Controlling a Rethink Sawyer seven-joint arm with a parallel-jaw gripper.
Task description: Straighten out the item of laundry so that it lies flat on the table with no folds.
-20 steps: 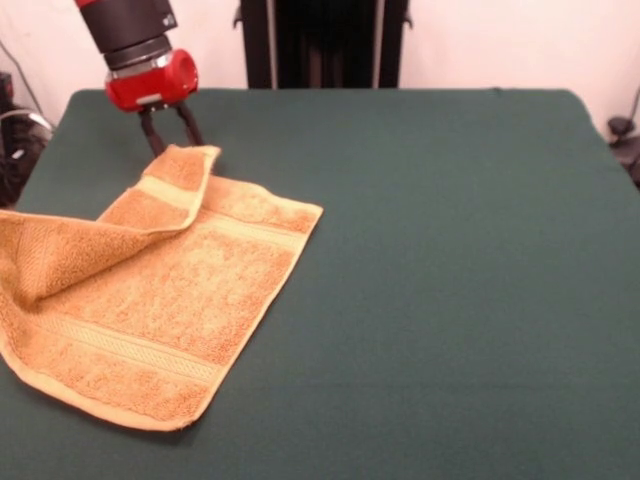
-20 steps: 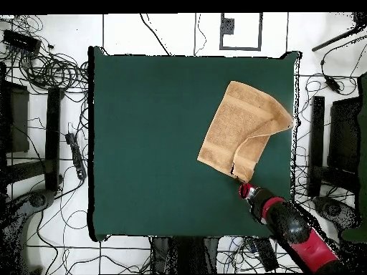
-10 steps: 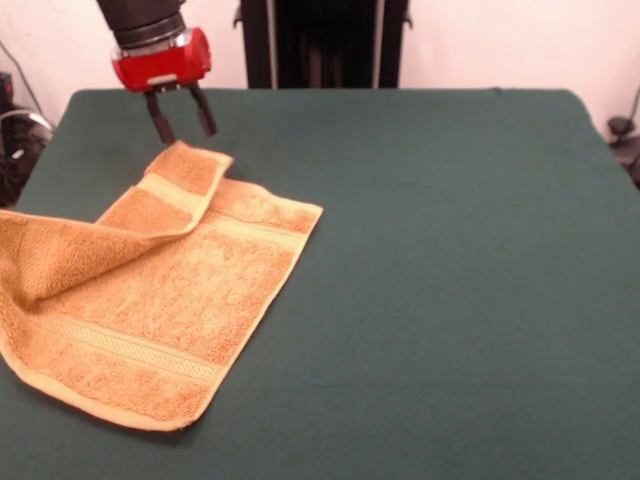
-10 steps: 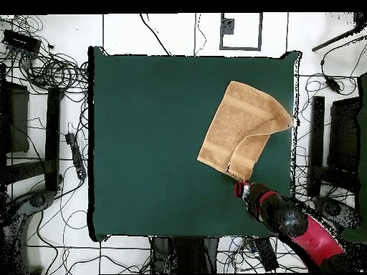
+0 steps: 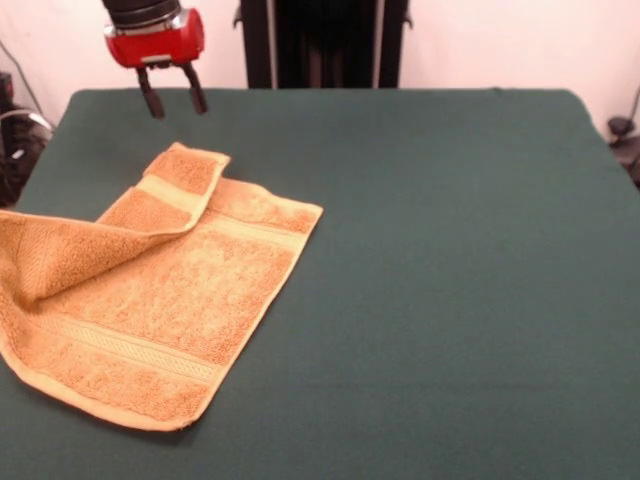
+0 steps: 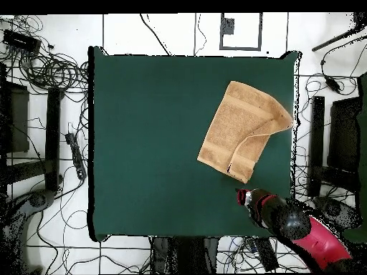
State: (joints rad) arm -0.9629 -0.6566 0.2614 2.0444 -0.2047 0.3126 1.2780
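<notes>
- The towel [image 5: 150, 300] lies on the table [image 5: 450, 250] at the left of the front view, its left part cut off by the picture's edge.
- One corner is folded over onto the rest, so a triangular flap [image 5: 130, 215] covers part of the cloth beneath; the fold's raised left end hides what lies under it.
- Paler bands show near both ends; no tag can be made out.
- The hand [image 5: 171, 103] hangs above the table beyond the folded corner, clear of the cloth, its two dark fingers [image 5: 153, 104] apart and holding nothing.
- The arm above the red wrist is cut off at the top edge.
- From overhead, the towel [image 6: 240, 129] sits near one table edge, the hand [image 6: 244, 195] just off its folded corner.
</notes>
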